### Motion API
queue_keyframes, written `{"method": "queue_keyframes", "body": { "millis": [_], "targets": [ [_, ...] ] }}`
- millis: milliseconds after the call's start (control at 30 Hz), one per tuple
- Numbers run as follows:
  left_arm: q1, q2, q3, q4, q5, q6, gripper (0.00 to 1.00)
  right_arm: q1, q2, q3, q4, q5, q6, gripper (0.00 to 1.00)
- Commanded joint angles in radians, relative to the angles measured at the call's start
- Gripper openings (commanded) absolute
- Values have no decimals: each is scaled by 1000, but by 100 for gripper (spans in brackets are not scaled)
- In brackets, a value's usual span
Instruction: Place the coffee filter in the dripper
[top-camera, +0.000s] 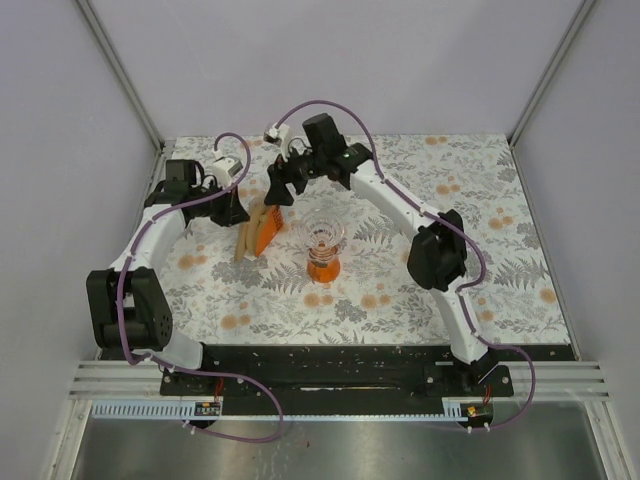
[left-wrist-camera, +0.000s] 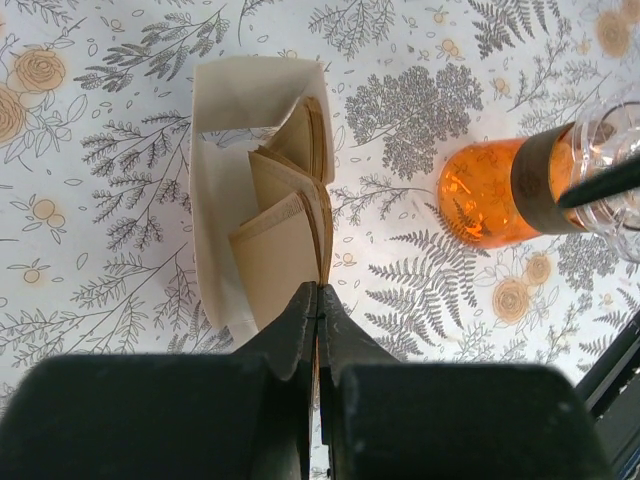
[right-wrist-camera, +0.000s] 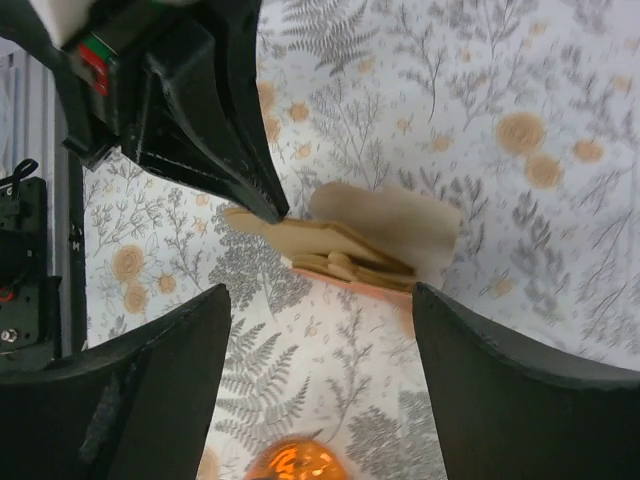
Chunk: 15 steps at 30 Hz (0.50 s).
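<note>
Both arms stretch forward and bend inward; the left claw (left-wrist-camera: 318, 292) is pressed shut, the right claw (right-wrist-camera: 318, 298) spread wide.

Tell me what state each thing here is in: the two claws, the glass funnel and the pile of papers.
Filter stack: loose, sheets splayed apart.
Left gripper: shut, tips at the stack's near edge.
Right gripper: open wide above the stack, holding nothing.
Dripper: upright, no filter in it.
</note>
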Motion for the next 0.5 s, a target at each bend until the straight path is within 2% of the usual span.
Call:
{"method": "queue_keyframes", "body": {
  "millis": [0,100,167,467],
  "targets": [
    [9,-8,72,-48,68,132,0,-32,85,252,-199,-234,-338,81],
    [12,-20,70,-51,83,152,0,-36,175,391,-309,-285,-430,78],
    [12,-25,72,-51,67,156,0,-44,196,403,-312,-317,-462,76],
    [12,-14,84,-57,111,160,0,-38,259,409,-151,-333,-406,77]
  ]
}}
